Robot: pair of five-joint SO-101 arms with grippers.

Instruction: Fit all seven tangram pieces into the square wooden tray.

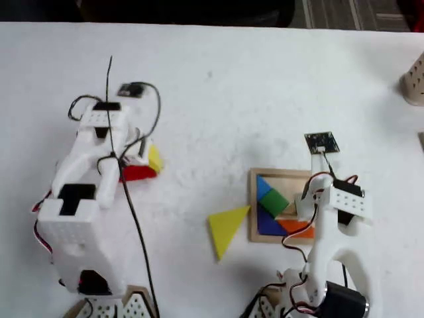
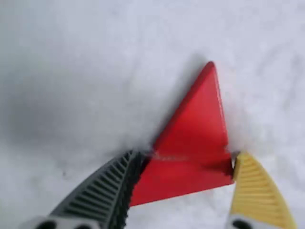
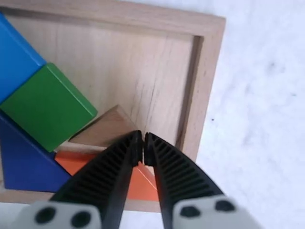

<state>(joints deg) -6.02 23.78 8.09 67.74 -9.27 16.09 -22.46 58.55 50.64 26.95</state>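
Red flat triangle [image 2: 195,124] clamped in left pincer [image 2: 187,157] | right pincer [image 3: 142,137] together over wooden tray [image 3: 209,71]

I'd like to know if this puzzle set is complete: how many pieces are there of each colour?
light blue piece: 1
dark blue piece: 1
green piece: 1
orange piece: 1
plain wood piece: 1
yellow piece: 1
red piece: 1
Total: 7

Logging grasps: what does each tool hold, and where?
Left tool grips the red triangle across its wide end; right tool is shut, holding nothing.
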